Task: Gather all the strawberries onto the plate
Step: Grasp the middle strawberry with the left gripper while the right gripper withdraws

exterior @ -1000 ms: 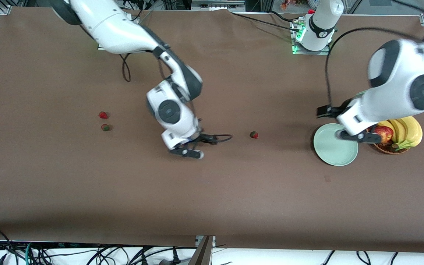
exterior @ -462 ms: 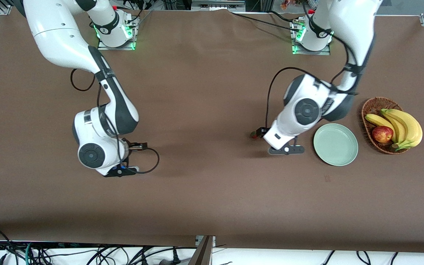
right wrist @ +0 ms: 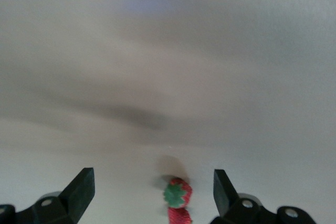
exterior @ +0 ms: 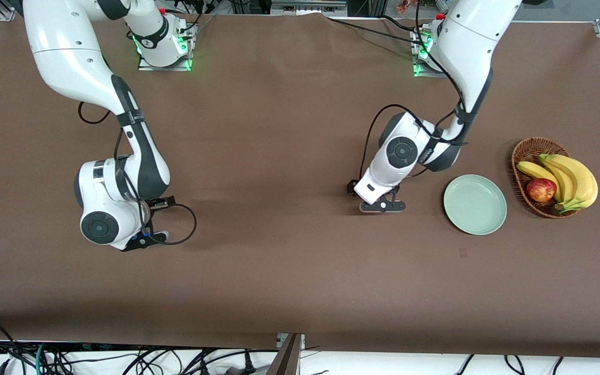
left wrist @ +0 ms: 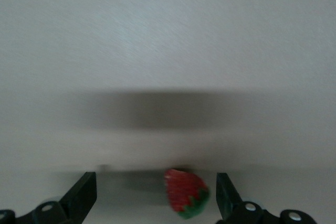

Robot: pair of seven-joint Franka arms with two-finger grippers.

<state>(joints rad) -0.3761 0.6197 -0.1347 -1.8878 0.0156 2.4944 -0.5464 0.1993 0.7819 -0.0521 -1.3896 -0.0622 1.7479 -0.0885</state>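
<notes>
One strawberry (left wrist: 186, 193) lies on the brown table between the spread fingers of my open left gripper (left wrist: 156, 199), closer to one fingertip (left wrist: 226, 195). That gripper (exterior: 382, 205) hangs low over the table beside the pale green plate (exterior: 475, 204), which holds nothing. In the right wrist view two strawberries lie touching, one (right wrist: 178, 192) showing its green cap and another (right wrist: 180, 216) partly cut off, between the fingers of my open right gripper (right wrist: 152, 192). The right gripper (exterior: 146, 239) is low over the table at the right arm's end. The arms hide all berries from the front view.
A brown wicker basket (exterior: 523, 151) with bananas (exterior: 571, 179) and a red apple (exterior: 541, 189) stands beside the plate, toward the left arm's end. Cables loop from both wrists.
The left arm swung from over the plate and basket to over the single strawberry. The right arm swept toward its end of the table, covering the two strawberries. Both grippers stayed open.
</notes>
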